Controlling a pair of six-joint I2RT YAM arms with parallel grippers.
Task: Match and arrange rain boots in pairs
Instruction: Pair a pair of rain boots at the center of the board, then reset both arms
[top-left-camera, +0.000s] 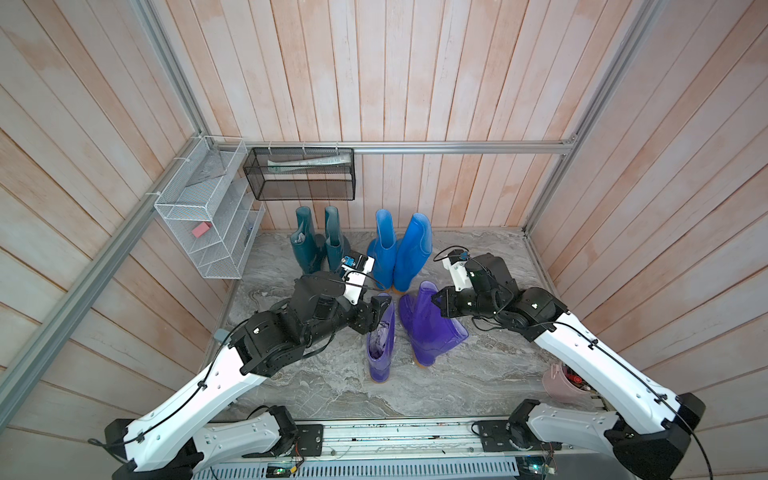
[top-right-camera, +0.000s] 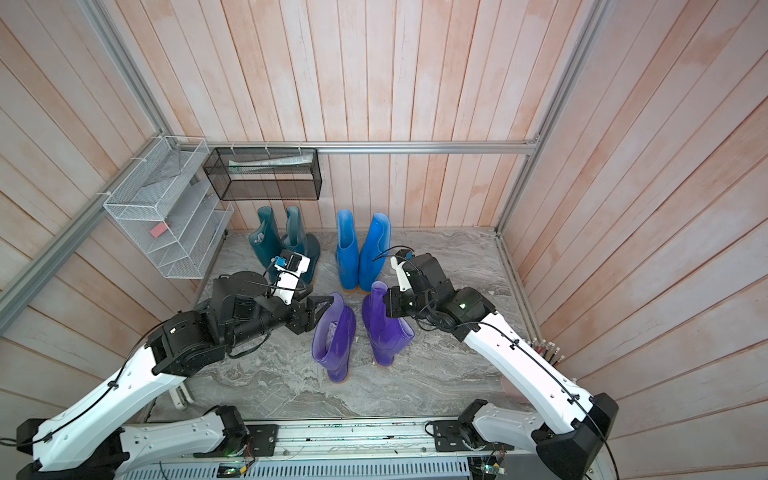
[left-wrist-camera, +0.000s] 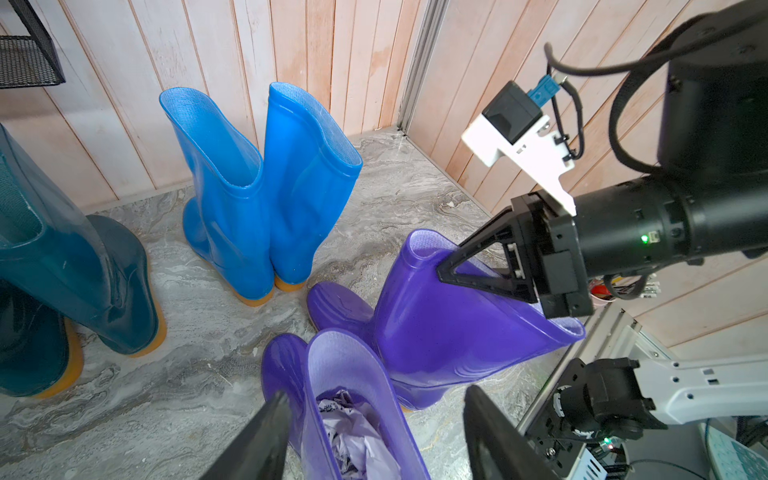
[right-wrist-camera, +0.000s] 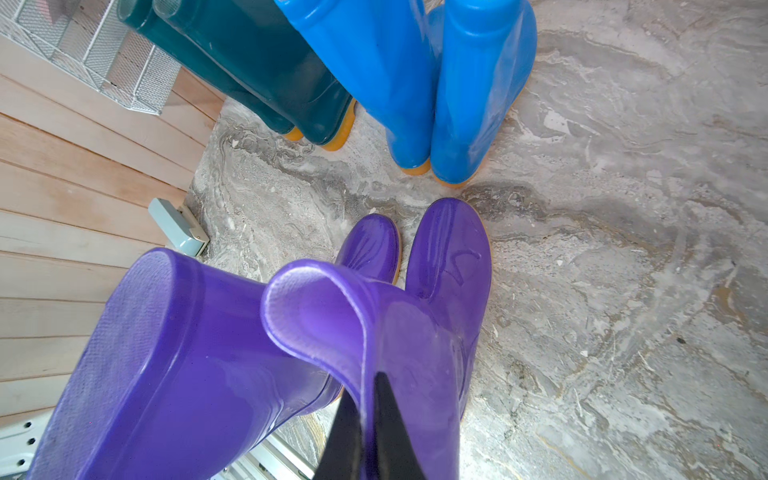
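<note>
Our right claw (left-wrist-camera: 446, 266) is pinching the rim of the leaning purple boot (left-wrist-camera: 436, 332) | our left claw (left-wrist-camera: 376, 392) is hanging wide around its mate (left-wrist-camera: 332, 365), just beside | teal boots (top-left-camera: 305, 249) and blue boots (top-left-camera: 409, 253) are standing paired by the wall (top-left-camera: 415, 187) | we are guessing only purple needs lining up.

One boot pair (top-left-camera: 305, 249) stands left of a second pair (top-left-camera: 411, 253) by the back wall (top-left-camera: 415, 83), a third pair (top-left-camera: 428, 332) in front of them.
</note>
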